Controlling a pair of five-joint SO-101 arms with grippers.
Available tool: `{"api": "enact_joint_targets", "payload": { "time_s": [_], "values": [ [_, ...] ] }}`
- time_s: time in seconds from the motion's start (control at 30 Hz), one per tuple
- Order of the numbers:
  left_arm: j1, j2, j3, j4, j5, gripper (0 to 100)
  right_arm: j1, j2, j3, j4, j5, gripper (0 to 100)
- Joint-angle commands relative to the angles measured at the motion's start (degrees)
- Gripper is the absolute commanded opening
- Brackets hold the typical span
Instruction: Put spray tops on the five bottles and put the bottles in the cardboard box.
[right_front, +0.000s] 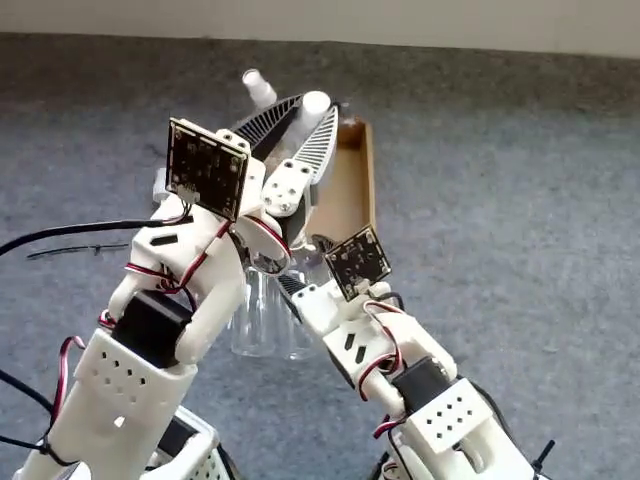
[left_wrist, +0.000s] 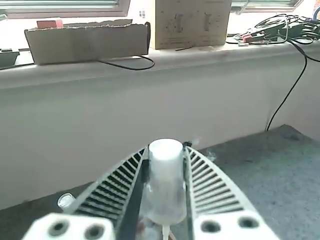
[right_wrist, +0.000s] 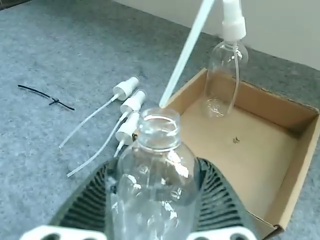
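Observation:
My left gripper (left_wrist: 166, 148) is shut on a white spray top (left_wrist: 165, 186), held high above the table (right_front: 316, 104). Its thin dip tube (right_wrist: 188, 49) slants down and ends just beside the open neck of a clear bottle (right_wrist: 155, 170). That bottle stands upright with my right gripper (right_wrist: 156, 169) shut on its body. The cardboard box (right_wrist: 292, 150) lies just beyond, with one clear bottle (right_wrist: 224, 80) with a spray top on it standing inside. Three loose spray tops (right_wrist: 128, 107) lie on the carpet beside the box.
The grey carpet (right_front: 520, 200) spreads around the box (right_front: 352, 180). More clear bottles (right_front: 256, 318) stand under the left arm. A black cable tie (right_wrist: 49, 98) lies near the loose tops. A white wall with a ledge of cables (left_wrist: 280, 30) stands behind.

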Motion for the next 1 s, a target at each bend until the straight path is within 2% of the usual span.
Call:
{"api": "enact_joint_targets", "payload": {
  "time_s": [0.0,0.17,0.3,0.43,0.73,0.83,0.97],
  "values": [
    [1.01,-0.31,-2.86,-1.41,0.70,1,-0.31,-0.75,-0.57,-1.10,-0.35,0.4],
    [2.15,-0.31,-2.86,0.62,3.16,1,0.13,-0.75,-0.84,-1.10,-0.35,0.4],
    [1.63,-0.31,-2.86,3.52,6.51,1,3.56,-0.75,-0.75,-1.19,-0.79,0.4],
    [-0.75,-0.40,-0.40,4.40,6.42,1,6.55,-0.75,-0.84,-1.19,-4.92,0.4],
    [-2.95,0.13,7.96,4.48,5.89,1,6.81,-1.36,-0.92,-1.19,-4.75,0.4],
    [-2.95,0.13,10.15,4.48,2.11,1,5.76,-5.93,-0.57,-1.10,-4.75,0.4],
    [-1.54,-0.31,13.32,4.84,1.58,1,4.53,-14.64,0.40,0.84,-4.75,0.4]
  ]
}}
